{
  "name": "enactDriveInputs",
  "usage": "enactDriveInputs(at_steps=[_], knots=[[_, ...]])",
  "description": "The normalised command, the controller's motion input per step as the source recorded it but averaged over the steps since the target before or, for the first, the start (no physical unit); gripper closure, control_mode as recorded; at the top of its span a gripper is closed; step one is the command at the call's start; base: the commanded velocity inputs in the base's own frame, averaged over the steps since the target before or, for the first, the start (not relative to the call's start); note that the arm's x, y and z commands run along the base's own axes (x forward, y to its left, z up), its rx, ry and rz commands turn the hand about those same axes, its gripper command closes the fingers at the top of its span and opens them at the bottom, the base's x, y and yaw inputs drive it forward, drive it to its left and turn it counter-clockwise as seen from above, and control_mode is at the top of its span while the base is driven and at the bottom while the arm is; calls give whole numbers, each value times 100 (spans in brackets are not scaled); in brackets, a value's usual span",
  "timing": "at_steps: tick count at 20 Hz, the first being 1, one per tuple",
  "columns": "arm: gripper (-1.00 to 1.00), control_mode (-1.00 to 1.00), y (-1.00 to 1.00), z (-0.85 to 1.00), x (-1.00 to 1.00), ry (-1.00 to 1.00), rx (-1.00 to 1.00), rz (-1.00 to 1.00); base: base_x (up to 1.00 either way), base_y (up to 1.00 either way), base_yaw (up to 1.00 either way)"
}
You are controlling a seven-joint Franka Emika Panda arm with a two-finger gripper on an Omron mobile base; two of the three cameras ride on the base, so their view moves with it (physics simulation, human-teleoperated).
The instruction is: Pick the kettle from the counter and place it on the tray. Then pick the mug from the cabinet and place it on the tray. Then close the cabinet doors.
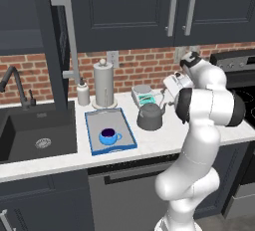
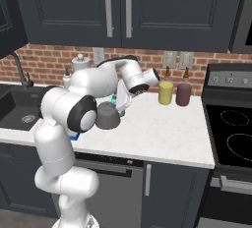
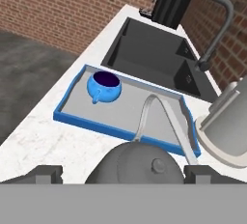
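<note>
Bench carries all | tray with mug already on it, kettle just right of tray, off it | arm folded, hand tilted toward kettle | jaws spread wide short of kettle body, gripping nothing | advice: centre on arched handle, close there, lift clear of blue rim, avoid mug.

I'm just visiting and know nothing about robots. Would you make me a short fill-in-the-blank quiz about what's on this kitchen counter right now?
1. The blue mug sits on the ____.
2. The kettle stands on the white ____, beside the tray, not on it.
3. The gripper is open, still short of the ____.
4. The wall behind the counter is made of ____.

Missing words: tray; counter; kettle; brick
</note>
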Motion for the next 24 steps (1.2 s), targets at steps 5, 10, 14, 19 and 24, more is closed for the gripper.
enactDriveInputs(at_steps=[5, 10, 14, 19, 24], knots=[[-100, -100, 0, 0, 24, -1, 0, 0, 0, 0, 0], [-100, -100, -3, 4, 12, -1, 0, 2, 0, 0, 0], [-100, -100, 0, -3, 38, 0, 0, 3, 0, 0, 0], [-100, -100, 0, -10, 42, 0, 0, 3, 0, 0, 0], [-100, -100, 0, -13, 30, 0, 0, 3, 0, 0, 0]])
